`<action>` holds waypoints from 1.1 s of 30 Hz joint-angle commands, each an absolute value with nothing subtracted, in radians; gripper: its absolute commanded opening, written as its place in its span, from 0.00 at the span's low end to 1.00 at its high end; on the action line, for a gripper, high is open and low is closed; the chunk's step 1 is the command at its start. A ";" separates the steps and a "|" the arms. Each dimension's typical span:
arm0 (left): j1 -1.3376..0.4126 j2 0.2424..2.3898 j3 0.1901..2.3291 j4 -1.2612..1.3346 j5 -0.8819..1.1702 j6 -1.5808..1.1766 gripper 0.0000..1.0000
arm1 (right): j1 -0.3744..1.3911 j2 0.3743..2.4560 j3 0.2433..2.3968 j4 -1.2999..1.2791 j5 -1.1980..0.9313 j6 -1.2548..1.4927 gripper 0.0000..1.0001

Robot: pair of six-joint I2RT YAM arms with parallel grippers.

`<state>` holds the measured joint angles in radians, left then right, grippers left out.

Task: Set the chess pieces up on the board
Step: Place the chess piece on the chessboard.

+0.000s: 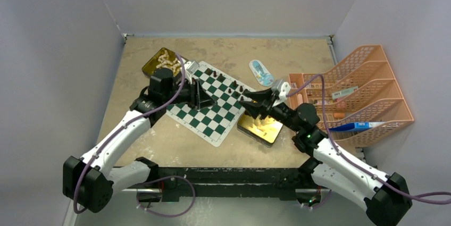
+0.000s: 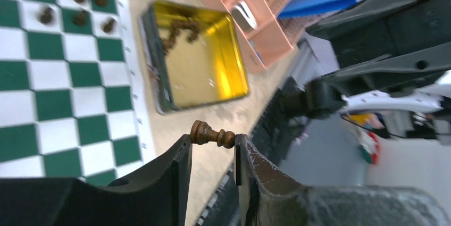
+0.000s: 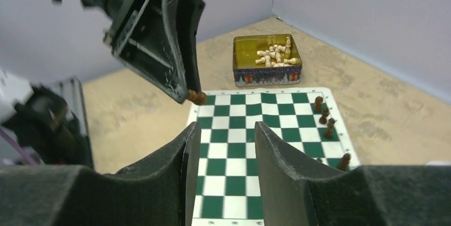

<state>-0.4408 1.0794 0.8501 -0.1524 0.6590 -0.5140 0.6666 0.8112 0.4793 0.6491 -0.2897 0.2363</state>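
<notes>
We see the left claw (image 2: 213,143) pinching a small dark brown wooden pawn (image 2: 213,134). The pawn lies sideways between the two black fingertips, one tip on its head and one on its foot. From above, this claw hangs over the left part of the flat square chessboard mat of dark green and white checks (image 1: 211,117), and the pawn is up in the air, not on a square.

The right claw (image 3: 226,130) has its fingers apart, and nothing is between them. It points at the mat from the right side.

Some dark brown pieces (image 3: 325,115) stand upright in a line along the mat's far right edge. We cannot tell what kind each one is.

A shiny gold metal tin (image 2: 213,72) sits on the tan table (image 1: 154,141) just beside the mat's right side, under the right arm. A few more dark pieces (image 2: 181,28) lie in one corner of it. A second gold tin (image 3: 267,72) sits near the mat's far left corner, and cream-white pieces (image 3: 274,56) lie in a heap inside it.

An orange plastic tray rack (image 1: 372,77) stands at the right of the table, and a blue box (image 1: 353,126) sticks out of it. A small blue and white oval thing (image 1: 260,72) lies on the table behind the mat.
</notes>
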 commanded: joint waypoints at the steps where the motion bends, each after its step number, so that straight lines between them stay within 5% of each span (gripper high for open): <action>1: -0.424 1.107 0.908 -0.209 0.889 -0.692 0.00 | 0.667 0.804 0.419 0.838 -0.466 -0.191 0.43; 12: -0.422 1.152 0.915 -0.216 1.006 -0.754 0.00 | 0.805 0.986 0.508 0.787 -0.522 -0.495 0.44; 33: -0.421 1.167 0.881 -0.190 1.009 -0.744 0.00 | 0.874 1.096 0.583 0.780 -0.531 -0.439 0.37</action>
